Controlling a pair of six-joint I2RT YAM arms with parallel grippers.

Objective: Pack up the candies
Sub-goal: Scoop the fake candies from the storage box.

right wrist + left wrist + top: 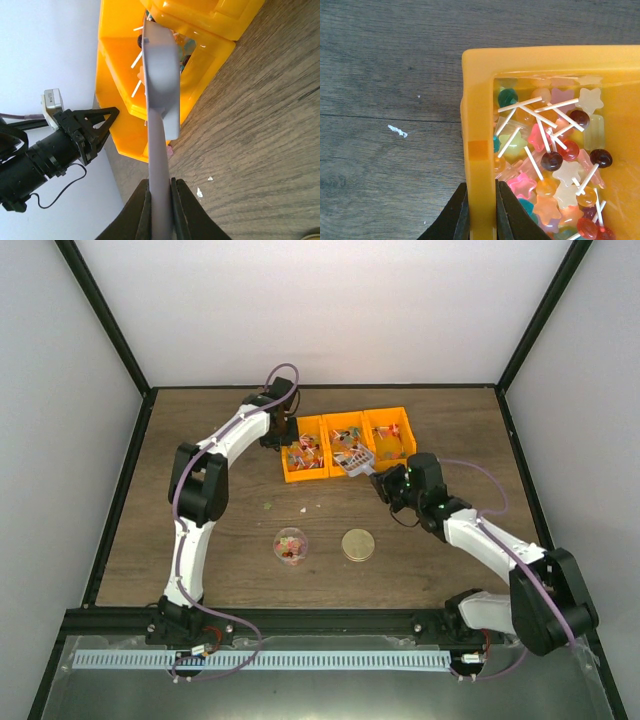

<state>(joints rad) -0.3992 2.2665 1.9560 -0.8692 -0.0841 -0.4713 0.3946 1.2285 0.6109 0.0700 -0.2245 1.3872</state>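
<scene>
Candies, star-shaped sweets and small lollipops in mixed colours, fill the leftmost orange bin. My left gripper is shut on that bin's left wall, one finger outside and one inside. In the top view the left gripper sits at the bin's left side, with candies inside. My right gripper is shut on the handle of a grey scoop, whose bowl is held over the bins. From above, the scoop hangs at the middle bin's front edge, ahead of the right gripper.
A small clear jar with a few candies stands on the table in front of the bins. The round gold lid lies to its right. Two more orange bins stand in the row. Small scraps lie on the wood.
</scene>
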